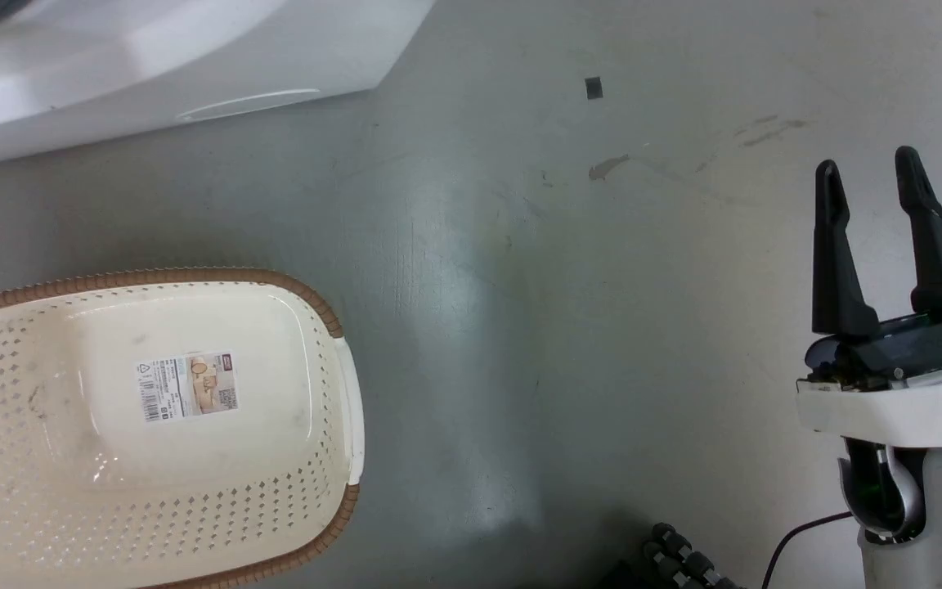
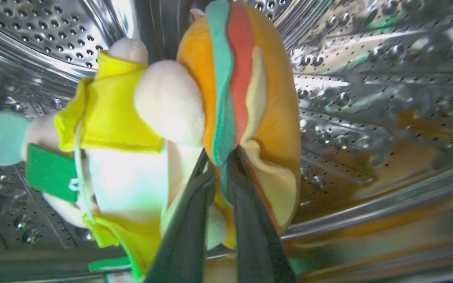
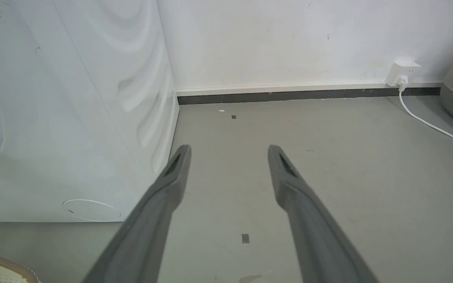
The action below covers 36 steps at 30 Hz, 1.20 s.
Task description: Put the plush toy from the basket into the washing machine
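Inside the washing machine's shiny perforated drum, my left gripper is shut on the plush toy, pinching the green layer of its orange hamburger cushion. The pink figure in the yellow top hangs to the left, with its green paper tag showing. The cream basket with the brown rim sits on the floor at the lower left of the head view, holding just its paper label. The washing machine's white body lies at the top left. My right gripper is open over bare floor.
Grey floor spreads between the basket and my right arm. In the right wrist view the washer's white side stands at left. A white wall with a socket and a trailing cable stands at the far right.
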Available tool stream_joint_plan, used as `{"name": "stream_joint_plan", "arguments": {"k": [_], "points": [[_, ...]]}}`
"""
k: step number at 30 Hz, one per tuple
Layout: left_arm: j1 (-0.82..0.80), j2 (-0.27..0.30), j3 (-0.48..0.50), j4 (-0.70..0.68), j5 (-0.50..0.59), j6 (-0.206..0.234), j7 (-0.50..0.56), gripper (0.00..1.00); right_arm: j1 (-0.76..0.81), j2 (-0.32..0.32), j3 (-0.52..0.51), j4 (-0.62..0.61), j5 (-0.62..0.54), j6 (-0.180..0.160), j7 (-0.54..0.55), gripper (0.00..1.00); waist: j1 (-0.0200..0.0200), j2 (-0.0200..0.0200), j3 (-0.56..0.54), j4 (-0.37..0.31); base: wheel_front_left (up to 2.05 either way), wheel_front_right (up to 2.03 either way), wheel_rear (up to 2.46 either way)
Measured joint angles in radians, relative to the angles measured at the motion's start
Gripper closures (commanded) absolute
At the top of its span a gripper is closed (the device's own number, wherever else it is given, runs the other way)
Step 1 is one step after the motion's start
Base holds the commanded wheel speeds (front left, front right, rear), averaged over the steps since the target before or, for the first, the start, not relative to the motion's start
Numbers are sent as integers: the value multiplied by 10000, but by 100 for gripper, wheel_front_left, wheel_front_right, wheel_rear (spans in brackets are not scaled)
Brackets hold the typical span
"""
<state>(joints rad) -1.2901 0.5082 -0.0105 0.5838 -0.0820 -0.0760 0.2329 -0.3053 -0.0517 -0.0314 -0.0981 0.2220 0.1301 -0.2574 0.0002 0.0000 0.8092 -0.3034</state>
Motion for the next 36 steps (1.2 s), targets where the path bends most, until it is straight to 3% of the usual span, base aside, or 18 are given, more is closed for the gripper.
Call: {"name": "stream_joint_plan", "arguments": {"k": [7, 8, 9, 16, 27, 36], "points": [[-134, 159, -215, 1009, 82, 4, -174, 100, -61, 0, -4, 107, 0, 0, 0, 0, -1, 0, 7, 20, 0, 0, 0], [-141, 159, -291, 1091, 109, -25, -276, 18, -61, 0, -19, 125, 0, 0, 0, 0, 0, 0, -22, 38, 0, 0, 0], [-152, 142, -320, 1200, 105, -23, -387, 0, -62, 0, -35, 142, -2, 2, 0, 0, 0, 0, -54, 62, 0, 0, 0], [114, -111, -612, 2069, 75, -113, -1511, 0, -54, 0, -90, 194, -207, 0, 0, 0, -1, 0, -631, 307, 0, 0, 0], [2251, -1340, -1127, 2769, -499, -391, -4213, 0, 817, 2, -180, 336, -844, 0, 0, 0, -2, 0, -2697, 922, 0, 0, 0], [4888, -2441, -1151, 1695, -1064, -355, -4880, 0, 1685, 2, -265, 389, -1204, 0, 0, 0, -3, 0, -4612, 1556, 0, 0, 0]]}}
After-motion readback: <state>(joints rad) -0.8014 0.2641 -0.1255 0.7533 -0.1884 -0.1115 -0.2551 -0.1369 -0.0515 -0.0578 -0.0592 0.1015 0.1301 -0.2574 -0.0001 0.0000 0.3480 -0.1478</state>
